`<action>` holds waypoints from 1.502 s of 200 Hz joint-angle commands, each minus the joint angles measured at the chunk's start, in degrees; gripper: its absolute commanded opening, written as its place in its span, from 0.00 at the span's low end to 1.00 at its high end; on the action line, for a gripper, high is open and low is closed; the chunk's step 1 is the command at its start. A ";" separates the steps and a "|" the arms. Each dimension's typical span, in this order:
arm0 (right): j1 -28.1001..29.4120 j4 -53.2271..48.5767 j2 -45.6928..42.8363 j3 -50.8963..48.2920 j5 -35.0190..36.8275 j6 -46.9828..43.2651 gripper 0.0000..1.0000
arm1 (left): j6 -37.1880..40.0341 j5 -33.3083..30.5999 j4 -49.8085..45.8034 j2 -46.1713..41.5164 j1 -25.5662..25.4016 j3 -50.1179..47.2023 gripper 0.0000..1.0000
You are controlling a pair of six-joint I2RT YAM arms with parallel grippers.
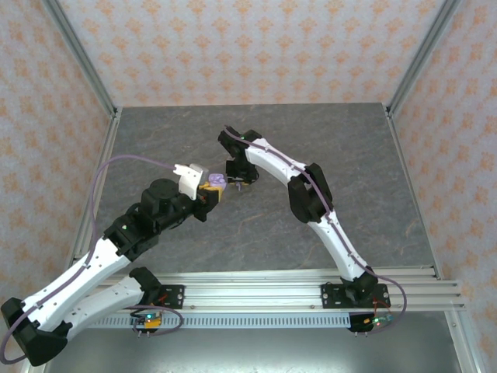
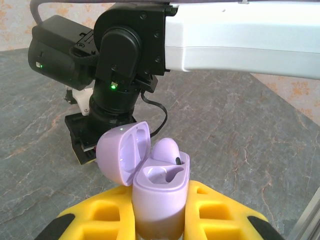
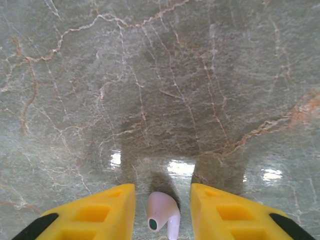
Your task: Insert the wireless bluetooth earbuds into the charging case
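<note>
Mid-surface, both arms meet w/ tools close together. The left tool (image 1: 208, 192) is clamped on the charging case (image 1: 217, 180) and holds it up off the surface (image 1: 349, 155), just beside the right tool (image 1: 237, 185).

Left wrist view: yellow fingers (image 2: 95, 215) of the left tool (image 2: 159, 202) press either side of the lilac charging case (image 2: 160, 192). The case is upright w/ its lid (image 2: 122, 150) hinged open to the left. One lilac earbud (image 2: 165, 149) sits in the far-right well of the case, rounded head up. The near well looks unfilled, tho part of it is in shadow. The right arm (image 2: 125, 75) hangs close behind the case, black wrist housing w/ a green LED lit.

Right wrist view: the right tool (image 3: 162, 189) points down at the marbled grey surface (image 3: 150, 75), jaws partly open. A second earbud (image 3: 164, 215), pale w/ a dark oval on its rounded head, lies between the two yellow fingers (image 3: 100, 215). A gap shows on each side of it, so no grip is visible. Finger shadows fall on the surface right at the tips, so the tool is low. Can't tell whether the earbud rests on the surface or is lifted, since the frame's lower edge cuts it off.
</note>
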 commanded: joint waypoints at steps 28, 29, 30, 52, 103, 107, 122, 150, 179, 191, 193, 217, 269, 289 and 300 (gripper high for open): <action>0.94 -3.08 2.31 1.50 2.21 0.48 0.32 | 0.42 -1.16 0.52 -1.27 -0.06 -0.61 0.16; 0.95 -3.13 2.35 1.50 2.22 0.46 0.32 | 0.41 -1.10 0.47 -1.27 -0.04 -0.63 0.16; 0.95 -3.15 2.41 1.54 2.23 0.45 0.32 | 0.40 -1.11 0.49 -1.27 -0.07 -0.60 0.16; 1.10 -3.47 2.57 1.50 2.56 0.07 0.30 | 0.35 -1.12 0.42 -1.22 -0.10 -0.76 0.16; 1.21 -4.58 1.80 0.86 4.72 -1.64 0.18 | 0.15 -1.21 0.35 -1.44 -0.08 -0.87 0.16; 1.21 -4.50 1.34 0.63 5.01 -1.74 0.18 | 0.13 -1.20 0.34 -1.40 -0.08 -0.84 0.16; 1.19 -4.07 -0.18 -0.65 6.20 -2.49 0.16 | 0.13 -1.28 0.03 -1.40 -0.10 -0.78 0.16; 0.11 -3.54 -3.67 -4.21 7.03 -4.02 0.15 | -0.04 -1.15 -0.11 -1.53 -0.10 -0.63 0.16; -2.29 -0.79 -9.68 -12.24 5.95 -6.96 0.14 | -0.22 -0.98 -0.04 -1.39 -0.08 -0.51 0.16; -3.36 0.13 -12.25 -15.71 5.40 -8.95 0.14 | -0.30 -0.95 0.07 -1.42 -0.09 -0.56 0.16; -3.49 0.22 -12.66 -16.25 5.33 -9.27 0.14 | -0.26 -0.92 0.05 -1.44 -0.10 -0.54 0.16; -4.96 0.43 -16.61 -21.77 5.98 -13.97 0.14 | -0.53 -0.86 0.65 -1.43 -0.10 -0.56 0.16; -6.67 -1.60 -18.40 -26.88 6.62 -21.66 0.14 | -1.05 -0.48 1.21 -1.01 -0.10 -0.50 0.16; -6.69 -2.36 -17.35 -26.63 7.10 -22.68 0.14 | -1.05 -0.42 1.57 -0.86 -0.10 -0.51 0.16; -6.66 -2.64 -16.83 -26.28 7.02 -22.99 0.14 | -1.20 -0.36 1.74 -0.79 -0.10 -0.49 0.16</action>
